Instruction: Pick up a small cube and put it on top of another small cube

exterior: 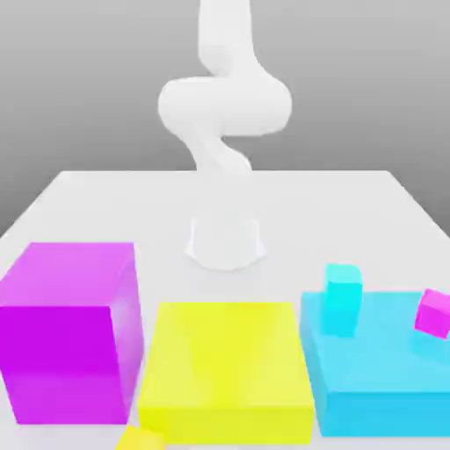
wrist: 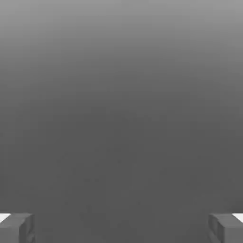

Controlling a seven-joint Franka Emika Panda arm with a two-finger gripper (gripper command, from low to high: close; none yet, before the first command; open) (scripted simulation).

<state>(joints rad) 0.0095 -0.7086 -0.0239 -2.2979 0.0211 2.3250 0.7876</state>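
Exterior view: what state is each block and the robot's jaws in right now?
Magenta big block: resting on the table, bare top.
Yellow big block: resting on the table, bare top.
Cyan big block: carries two small cubes.
Small cyan cube: on the cyan block, flat.
Small magenta cube: on the cyan block, tilted.
Gripper: jaws wide open, empty.

Exterior view bright, flat and even, soft blur throughout; white arm (exterior: 224, 105) nearly blown out against a grey backdrop that grades lighter toward the top, and the white bench (exterior: 97, 206) carries only a faint soft shadow round the arm's base. Coloured blocks glow saturated, tops lighter than sides, so light comes from above, no hard glare. Hand view dim: smooth grey gradient, lighter at one edge, darkest mid-frame, fingers (wrist: 16, 228) grey with small bright tips
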